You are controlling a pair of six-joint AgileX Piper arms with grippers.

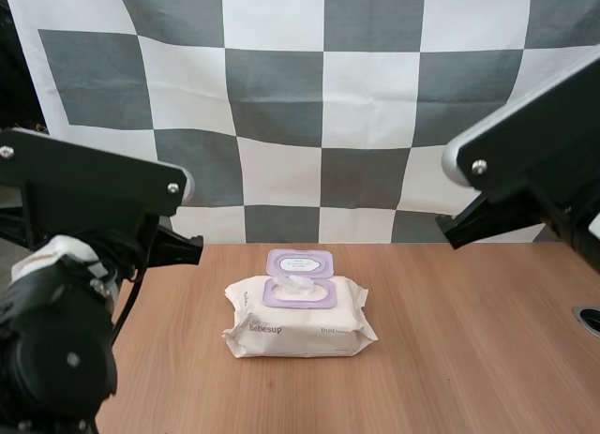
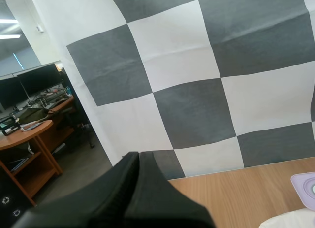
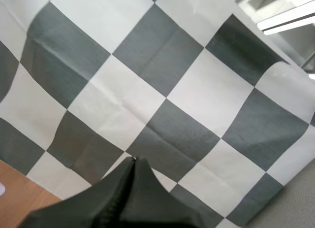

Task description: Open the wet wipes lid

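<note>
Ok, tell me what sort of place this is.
Probably a robot test bench: a left arm and a right arm flank a wooden table that holds a wipes pack, lid open.

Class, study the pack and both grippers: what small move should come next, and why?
Probably none but to stay clear: the lid already lies flipped back on the wet wipes pack, a wipe showing in the opening, and the left gripper and right gripper are both shut, apart from it.

— What furniture is there?
— A wooden table (image 1: 469, 359), brown grain, spanning the lower half of the high view.
— Anything set into it?
— A round dark opening (image 1: 589, 319) at the right edge.
</note>
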